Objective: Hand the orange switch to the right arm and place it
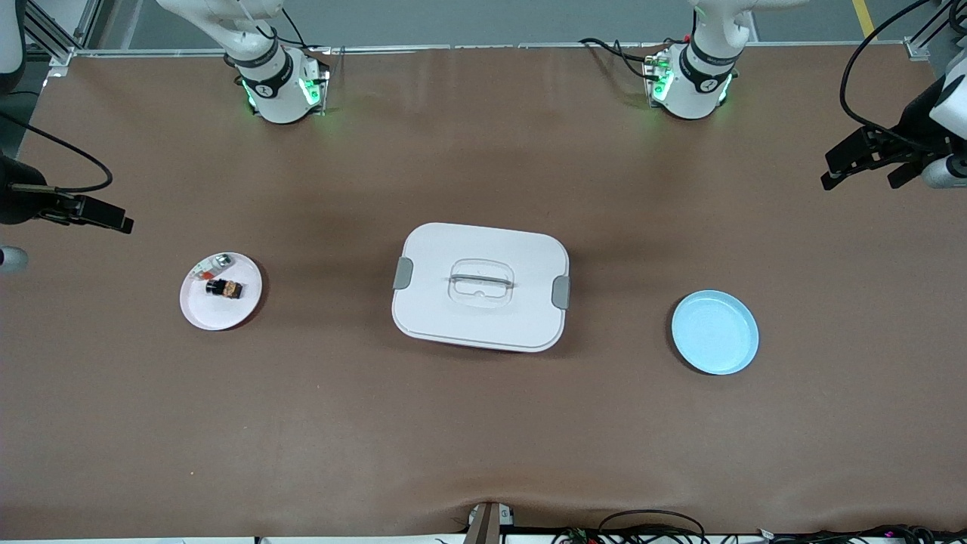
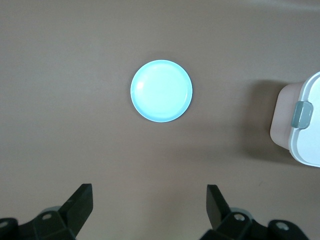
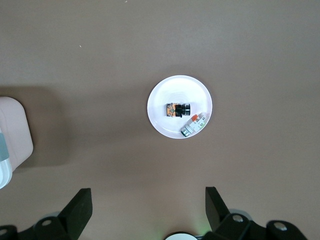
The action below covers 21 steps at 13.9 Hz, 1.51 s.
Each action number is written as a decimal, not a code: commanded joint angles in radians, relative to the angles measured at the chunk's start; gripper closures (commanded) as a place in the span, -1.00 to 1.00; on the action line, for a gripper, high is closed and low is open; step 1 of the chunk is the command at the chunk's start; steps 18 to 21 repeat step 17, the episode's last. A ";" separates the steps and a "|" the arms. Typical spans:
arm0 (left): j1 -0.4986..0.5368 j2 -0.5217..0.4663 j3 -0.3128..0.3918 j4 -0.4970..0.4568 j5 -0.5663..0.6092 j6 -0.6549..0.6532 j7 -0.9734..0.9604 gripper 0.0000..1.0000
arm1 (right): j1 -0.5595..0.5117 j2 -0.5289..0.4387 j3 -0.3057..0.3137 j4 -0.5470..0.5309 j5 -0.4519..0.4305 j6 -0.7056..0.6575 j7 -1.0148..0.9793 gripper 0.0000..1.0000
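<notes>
The orange switch (image 1: 226, 288), a tiny black block with an orange centre, lies on a small white plate (image 1: 219, 315) toward the right arm's end of the table. It also shows in the right wrist view (image 3: 176, 109) on that plate (image 3: 175, 89). My right gripper (image 3: 148, 196) is open and empty, high above the bare table beside the plate. My left gripper (image 2: 150, 192) is open and empty, high above the table near the light blue plate (image 2: 161, 90). Both hands show in the front view.
A small silvery-clear piece with a red bit (image 1: 212, 266) lies on the white plate beside the switch. A white lidded box (image 1: 480, 286) with grey latches stands mid-table. The light blue plate (image 1: 715, 332) lies empty toward the left arm's end. My black grippers reach in at both table ends.
</notes>
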 commanded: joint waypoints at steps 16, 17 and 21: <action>-0.002 0.014 0.001 0.028 0.017 -0.021 0.014 -1.00 | -0.011 -0.019 -0.002 0.025 0.002 -0.076 -0.104 -1.00; -0.002 0.014 -0.001 0.028 0.017 -0.021 0.014 -1.00 | -0.011 -0.021 -0.004 0.025 0.008 -0.073 -0.102 -1.00; -0.002 0.014 -0.001 0.028 0.017 -0.021 0.014 -1.00 | -0.011 -0.021 -0.004 0.025 0.008 -0.073 -0.102 -1.00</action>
